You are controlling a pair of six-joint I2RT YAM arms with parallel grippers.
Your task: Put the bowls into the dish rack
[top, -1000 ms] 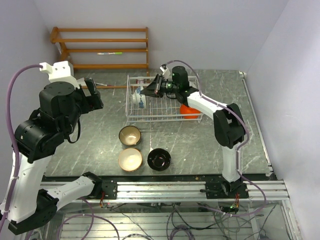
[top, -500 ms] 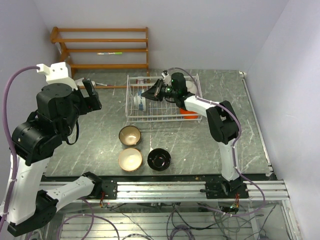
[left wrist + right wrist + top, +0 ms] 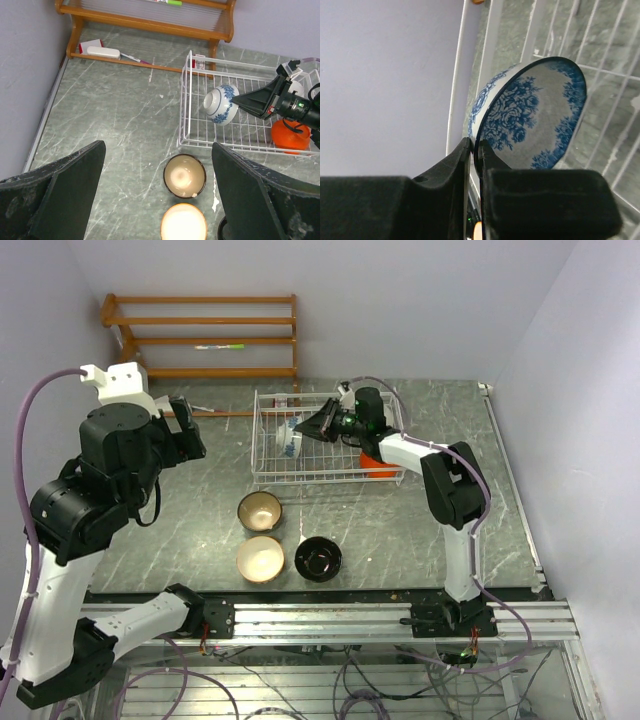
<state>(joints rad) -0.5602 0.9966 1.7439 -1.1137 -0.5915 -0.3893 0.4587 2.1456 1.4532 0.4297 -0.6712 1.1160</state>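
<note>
My right gripper (image 3: 475, 150) is shut on the rim of the blue-and-white bowl (image 3: 540, 115). It holds the bowl tilted on its side over the left part of the white wire dish rack (image 3: 330, 472). From above the bowl (image 3: 291, 435) sits just left of the gripper (image 3: 314, 427). An orange-red bowl (image 3: 378, 462) sits at the rack's right end. The brown bowl (image 3: 260, 510), cream bowl (image 3: 260, 558) and black bowl (image 3: 318, 558) stand on the table in front of the rack. My left gripper (image 3: 157, 200) is open and empty, high above them.
An orange-brown wooden slatted shelf (image 3: 200, 335) stands against the back wall with a green pen on it. A white eraser (image 3: 103, 51) and a pen lie at its foot. The wall runs close on the left, and a metal rail (image 3: 510, 480) edges the table on the right.
My right gripper has drawn back a little to the right with the blue-and-white bowl, which sits more toward the rack's middle. The left arm has barely shifted.
</note>
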